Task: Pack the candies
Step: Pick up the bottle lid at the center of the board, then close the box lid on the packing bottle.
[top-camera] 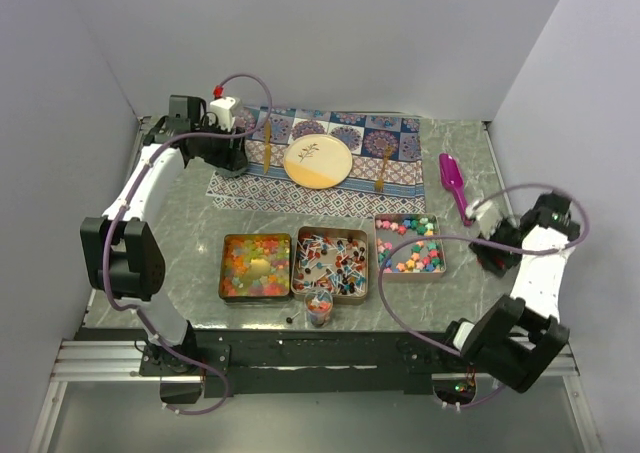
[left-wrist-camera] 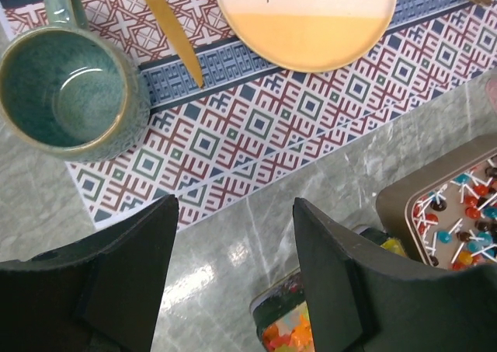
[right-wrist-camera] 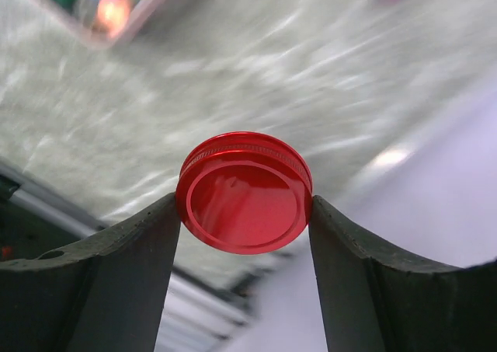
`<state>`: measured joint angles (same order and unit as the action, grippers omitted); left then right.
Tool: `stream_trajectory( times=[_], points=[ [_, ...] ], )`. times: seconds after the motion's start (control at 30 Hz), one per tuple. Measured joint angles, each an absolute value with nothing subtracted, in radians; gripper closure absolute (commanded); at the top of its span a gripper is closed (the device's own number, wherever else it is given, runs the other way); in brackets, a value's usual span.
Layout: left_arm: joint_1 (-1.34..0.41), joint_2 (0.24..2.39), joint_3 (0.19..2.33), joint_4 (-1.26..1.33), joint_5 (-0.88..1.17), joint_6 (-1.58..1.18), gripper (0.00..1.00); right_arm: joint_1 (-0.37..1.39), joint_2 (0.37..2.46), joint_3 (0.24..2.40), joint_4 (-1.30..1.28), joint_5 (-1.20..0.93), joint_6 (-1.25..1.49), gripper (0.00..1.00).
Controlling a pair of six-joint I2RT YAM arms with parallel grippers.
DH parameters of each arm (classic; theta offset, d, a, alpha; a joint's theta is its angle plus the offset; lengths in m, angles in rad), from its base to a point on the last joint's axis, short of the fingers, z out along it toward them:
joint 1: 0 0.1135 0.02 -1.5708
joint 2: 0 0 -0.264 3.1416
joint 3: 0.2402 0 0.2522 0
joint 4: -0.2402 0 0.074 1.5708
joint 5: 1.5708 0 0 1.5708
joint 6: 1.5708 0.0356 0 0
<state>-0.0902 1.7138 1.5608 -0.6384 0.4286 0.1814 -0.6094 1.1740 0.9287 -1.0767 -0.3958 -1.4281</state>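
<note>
Left gripper (left-wrist-camera: 233,212): fingers stand wide apart with nothing between them. Marble tabletop (left-wrist-camera: 233,266) lies under the gap.
Ahead of the fingertips is a patterned placemat (left-wrist-camera: 256,127). On it, ahead and to the left, stands an empty green mug (left-wrist-camera: 66,76). A gold knife (left-wrist-camera: 171,29) lies straight ahead, with a cream-and-orange plate (left-wrist-camera: 307,26) just to its right.

Candies: the red, blue and brown lollipops fill a tin to the right of the right finger. The orange-yellow gummies (left-wrist-camera: 287,338) sit in a tin at that finger's base, partly hidden by it.

Right gripper (right-wrist-camera: 245,204): closed on the round red lid (right-wrist-camera: 245,193). One finger touches each side of its rim, and the hollow face is towards the camera. The background is blurred.

Top view: the pastel star pieces (top-camera: 410,245) fill the tin nearest the right fingers, to their left. The purple scoop (top-camera: 453,181) lies beyond the fingertips.
</note>
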Motion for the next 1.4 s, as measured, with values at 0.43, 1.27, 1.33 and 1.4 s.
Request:
stream_trajectory(
  times=[0.43,1.27,1.33,1.4],
  points=[
    [0.028,1.5,1.362,-0.444,0.471,-0.077,0.26,0.317,1.186,1.472,-1.154,-0.509,-0.965,0.34],
    [0.278,0.849,0.942,-0.091,0.343,-0.458,0.16,1.193,1.531,1.424,-1.127,-0.418,-1.011,0.33],
    [0.278,0.832,0.936,-0.093,0.342,-0.458,0.16,1.199,1.549,1.408,-1.106,-0.408,-1.016,0.33],
    [0.281,0.822,0.933,-0.095,0.343,-0.457,0.16,1.203,1.567,1.397,-1.091,-0.4,-1.019,0.33]
  ],
)
